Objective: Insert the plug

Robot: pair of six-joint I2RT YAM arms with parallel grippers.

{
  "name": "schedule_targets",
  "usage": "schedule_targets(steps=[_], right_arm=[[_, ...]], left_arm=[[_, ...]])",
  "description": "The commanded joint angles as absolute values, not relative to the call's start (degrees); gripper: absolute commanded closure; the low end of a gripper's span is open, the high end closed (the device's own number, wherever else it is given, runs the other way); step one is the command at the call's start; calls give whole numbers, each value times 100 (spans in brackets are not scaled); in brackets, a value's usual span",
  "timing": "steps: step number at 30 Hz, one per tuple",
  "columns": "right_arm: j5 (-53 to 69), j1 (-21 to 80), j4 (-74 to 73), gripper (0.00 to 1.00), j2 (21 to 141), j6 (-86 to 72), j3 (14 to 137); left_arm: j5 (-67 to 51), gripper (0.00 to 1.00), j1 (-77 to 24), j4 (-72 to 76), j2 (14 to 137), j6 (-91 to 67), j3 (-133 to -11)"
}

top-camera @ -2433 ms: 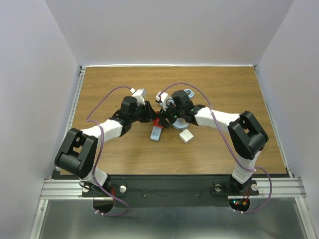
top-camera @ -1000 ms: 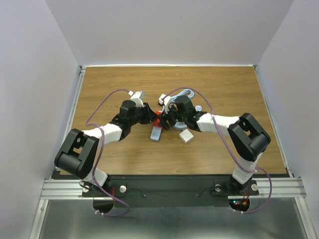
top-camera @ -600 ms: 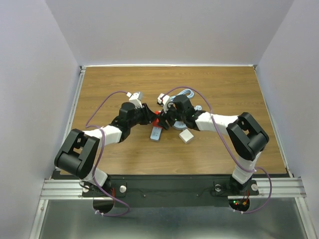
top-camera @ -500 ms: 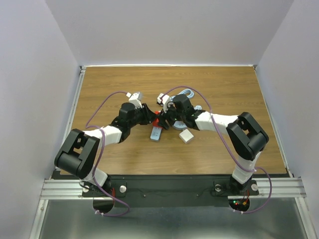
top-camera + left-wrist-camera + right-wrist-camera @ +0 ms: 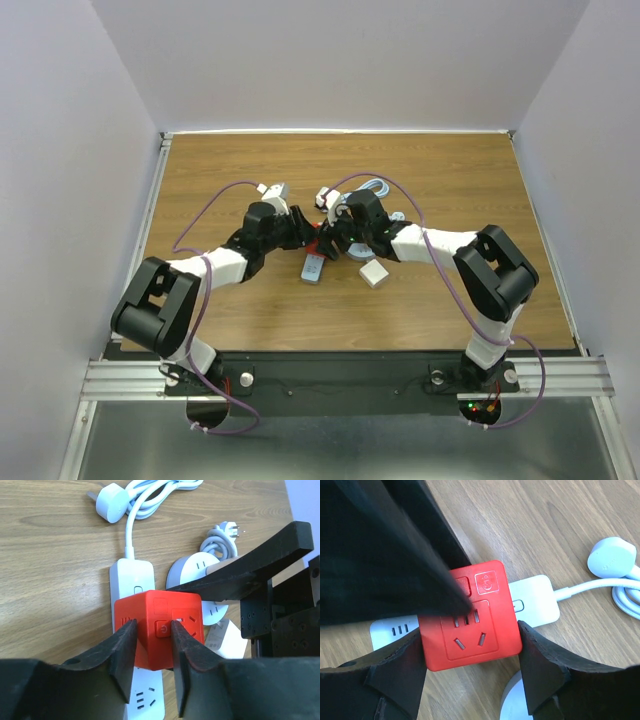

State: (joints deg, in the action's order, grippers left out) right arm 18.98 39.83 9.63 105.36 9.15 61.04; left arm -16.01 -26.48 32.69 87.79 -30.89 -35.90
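Note:
A red cube socket (image 5: 322, 243) sits over a white power strip (image 5: 314, 267) at mid-table. My left gripper (image 5: 308, 238) comes from the left, and in the left wrist view (image 5: 152, 647) its fingers are opening at a corner of the cube (image 5: 165, 610) beside its power button. My right gripper (image 5: 332, 243) comes from the right, and in the right wrist view (image 5: 472, 662) its fingers press both sides of the cube (image 5: 470, 625). The strip shows under the cube (image 5: 132, 577) (image 5: 535, 600). The cube's underside and prongs are hidden.
A white square adapter (image 5: 373, 273) lies just right of the strip. A round white socket (image 5: 195, 570) lies right of the cube, and a coiled pale cable with a round plug (image 5: 111, 502) lies behind the cube. Purple arm cables loop over the table.
My left gripper has opened a little at the red cube. My right gripper stays at the cube. The strip and the adapter have not moved.

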Motion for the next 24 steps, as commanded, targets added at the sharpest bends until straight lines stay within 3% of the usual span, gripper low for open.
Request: schedule_targets(steps=[1,2,6,15,16,17,20,21,23,24], right_arm=[[1503,4280,-141,99,11154,203,5800],[1468,4280,-149,100,11119,176,5888],[1231,4280,-149,100,10995,27,6125],[801,4271,-149,97,10531,9,6442],[774,4271,-149,93,10434,17,6460],[739,4271,-149,81,10337,18,6460],[572,4272,-158,60,9871,44,6451],[510,4280,-158,49,9766,53,6451],[466,4280,-158,35,9423,105,6390],[422,4280,-158,33,9317,105,6355]], left_arm=[[-1644,44,-3041,1346,9062,-2848,-3717],[-1557,30,-3041,1266,9018,-2787,-3961],[-1310,14,-3041,932,8676,-2663,-4473],[-774,9,-3015,431,8201,-2365,-4878],[-747,9,-3006,413,8191,-2356,-4887],[-721,9,-2988,404,8165,-2338,-4887],[-721,9,-2953,395,8104,-2329,-4904],[-721,8,-2944,378,8095,-2312,-4913],[-703,8,-2936,360,8086,-2259,-4974],[-686,8,-2927,352,8095,-2241,-4975]])
